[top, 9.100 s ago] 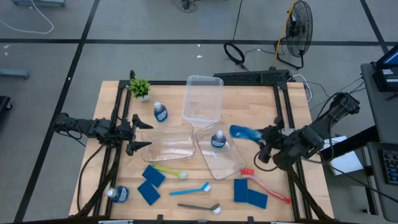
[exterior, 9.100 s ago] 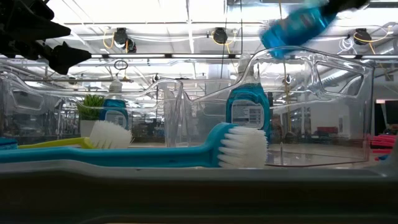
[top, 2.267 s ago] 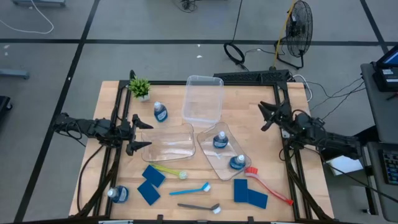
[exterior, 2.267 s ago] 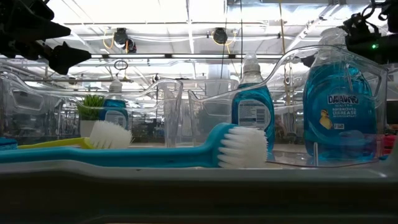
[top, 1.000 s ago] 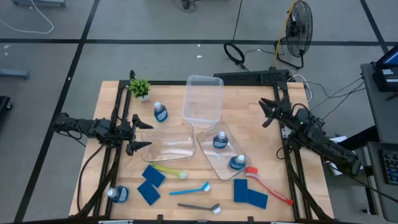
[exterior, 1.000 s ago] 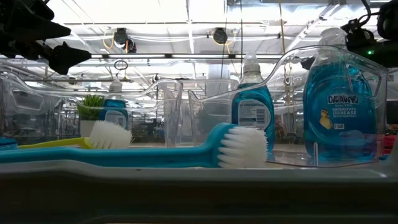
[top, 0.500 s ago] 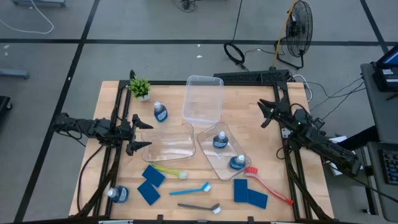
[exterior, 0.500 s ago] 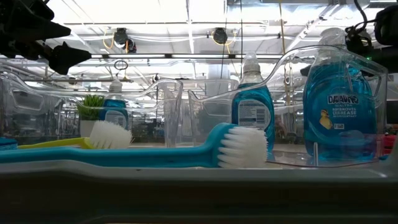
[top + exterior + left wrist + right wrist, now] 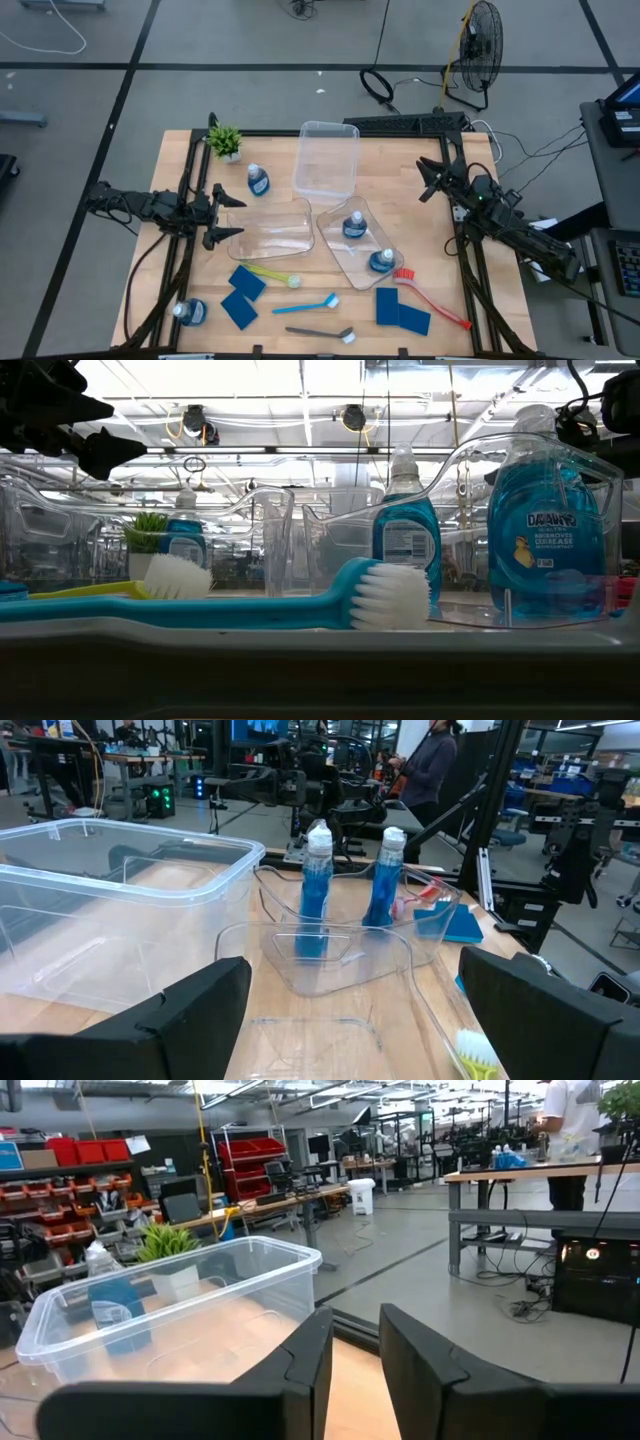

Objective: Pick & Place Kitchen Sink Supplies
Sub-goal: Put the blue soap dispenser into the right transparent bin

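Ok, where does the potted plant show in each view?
High view: potted plant at the far left corner of the table.
Low view: left of centre, beside a bottle.
Left wrist view: not in it.
Right wrist view: beyond the clear bin.
Landmark: that bottle beside the plant.

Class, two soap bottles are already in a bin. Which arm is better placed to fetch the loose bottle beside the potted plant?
Probably the left. The left gripper hovers open on that bottle's side of the table, while the right gripper sits beyond the bins, at the table's right edge.
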### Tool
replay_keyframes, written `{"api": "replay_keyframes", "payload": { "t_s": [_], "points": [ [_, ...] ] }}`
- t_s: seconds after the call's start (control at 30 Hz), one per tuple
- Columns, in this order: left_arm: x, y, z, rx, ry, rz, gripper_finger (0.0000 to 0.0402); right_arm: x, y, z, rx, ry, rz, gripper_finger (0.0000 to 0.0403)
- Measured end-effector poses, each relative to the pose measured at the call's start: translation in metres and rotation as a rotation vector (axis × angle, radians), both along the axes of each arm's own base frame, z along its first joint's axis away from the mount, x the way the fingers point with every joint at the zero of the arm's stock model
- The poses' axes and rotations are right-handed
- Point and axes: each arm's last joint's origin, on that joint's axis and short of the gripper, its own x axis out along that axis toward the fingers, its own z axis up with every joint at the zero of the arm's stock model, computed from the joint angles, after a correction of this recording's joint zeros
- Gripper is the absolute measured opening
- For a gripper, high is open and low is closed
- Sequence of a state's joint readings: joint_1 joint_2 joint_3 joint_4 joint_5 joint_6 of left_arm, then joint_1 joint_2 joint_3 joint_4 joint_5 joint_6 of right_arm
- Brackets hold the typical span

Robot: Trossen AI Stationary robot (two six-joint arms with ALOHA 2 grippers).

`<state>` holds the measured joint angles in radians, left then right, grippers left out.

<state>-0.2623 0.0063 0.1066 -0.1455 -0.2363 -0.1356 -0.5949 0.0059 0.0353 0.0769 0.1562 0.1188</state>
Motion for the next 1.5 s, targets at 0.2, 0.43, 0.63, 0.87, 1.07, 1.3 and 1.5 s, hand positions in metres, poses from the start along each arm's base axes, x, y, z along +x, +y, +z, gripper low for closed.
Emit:
{"api": "replay_keyframes", "payload": {
  "t_s": [0.2, 0.43, 0.63, 0.87, 1.07, 1.3, 1.5],
  "points": [
    [0.0, 0.0, 0.0, 0.0, 0.0, 0.0, 0.0361, 0.0, 0.0, 0.0, 0.0, -0.001, 0.0, 0.0073],
    [0.0, 0.0, 0.0, 0.0, 0.0, 0.0, 0.0361, 0.0, 0.0, 0.0, 0.0, -0.001, 0.0, 0.0073],
    [0.0, 0.0, 0.0, 0.0, 0.0, 0.0, 0.0361, 0.0, 0.0, 0.0, 0.0, -0.001, 0.0, 0.0073],
    [0.0, 0.0, 0.0, 0.0, 0.0, 0.0, 0.0361, 0.0, 0.0, 0.0, 0.0, -0.001, 0.0, 0.0073],
    [0.0, -0.001, 0.005, -0.164, -0.05, -0.03, 0.0361, 0.0, 0.0, 0.0, -0.001, -0.001, 0.0, 0.0073],
    [-0.005, -0.001, 0.034, -0.721, -0.295, -0.165, 0.0361, 0.0, 0.0, 0.0, 0.0, -0.001, 0.001, 0.0073],
    [-0.007, 0.0, 0.042, -0.743, -0.376, -0.193, 0.0361, 0.0, 0.0, 0.0, -0.001, -0.001, 0.0, 0.0073]
  ]
}}
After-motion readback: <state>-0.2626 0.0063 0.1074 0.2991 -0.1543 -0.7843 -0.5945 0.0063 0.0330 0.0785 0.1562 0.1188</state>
